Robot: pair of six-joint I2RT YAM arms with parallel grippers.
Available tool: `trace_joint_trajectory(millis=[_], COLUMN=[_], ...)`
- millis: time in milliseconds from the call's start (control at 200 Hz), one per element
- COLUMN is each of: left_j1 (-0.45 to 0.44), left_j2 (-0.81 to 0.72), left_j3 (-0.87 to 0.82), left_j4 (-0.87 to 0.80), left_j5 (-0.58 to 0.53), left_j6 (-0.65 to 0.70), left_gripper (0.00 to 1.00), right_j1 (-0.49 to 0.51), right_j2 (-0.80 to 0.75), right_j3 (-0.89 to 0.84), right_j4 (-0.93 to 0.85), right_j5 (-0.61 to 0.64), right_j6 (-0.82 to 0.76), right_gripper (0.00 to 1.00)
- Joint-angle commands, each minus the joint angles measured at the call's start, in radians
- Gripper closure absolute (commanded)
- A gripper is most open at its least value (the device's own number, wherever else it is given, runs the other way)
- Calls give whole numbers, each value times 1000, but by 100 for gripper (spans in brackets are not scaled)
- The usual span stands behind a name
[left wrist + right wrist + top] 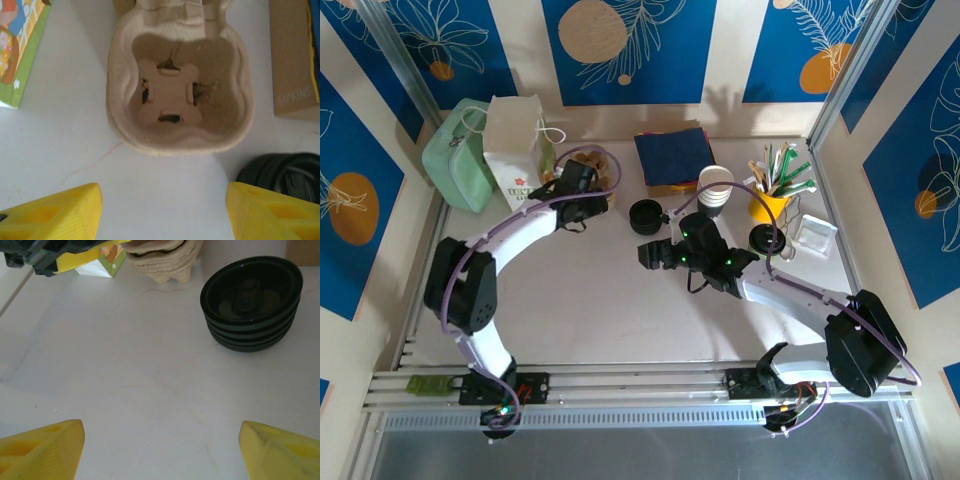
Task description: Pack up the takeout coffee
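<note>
The left end effector (162, 212) is being held partly open above the counter (60, 150), with nothing being gripped. A pulp cup carrier (180, 95) is being faced just ahead of its fingertips, and a stack of black lids (285, 175) is lying ahead to its right. The right end effector (160, 450) is being held wide open and empty, with the lids ahead to its right. The takeout coffee (763, 238) is being seen standing behind the right end effector, beside its arm.

lidded takeout coffee (763, 238), upright
</note>
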Motion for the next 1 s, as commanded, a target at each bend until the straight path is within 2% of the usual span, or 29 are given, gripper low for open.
trace_joint_trajectory(millis=[0, 390, 790, 995], left_j1=[17, 32, 45, 50], left_j2=[38, 93, 125, 124], left_j3=[49, 58, 51, 17], left_j4=[51, 103, 164, 202], left_j5=[-59, -133, -105, -89], left_j6=[-39, -109, -141, -164], left_gripper=[35, 36, 49, 49], right_j1=[-1, -16, -16, -15], right_j2=[-30, 33, 33, 57], right_j3=[-5, 4, 0, 21], right_j4=[25, 28, 36, 14], right_j5=[51, 82, 78, 67], right_j6=[-24, -34, -29, -26], right_gripper=[19, 19, 19, 19])
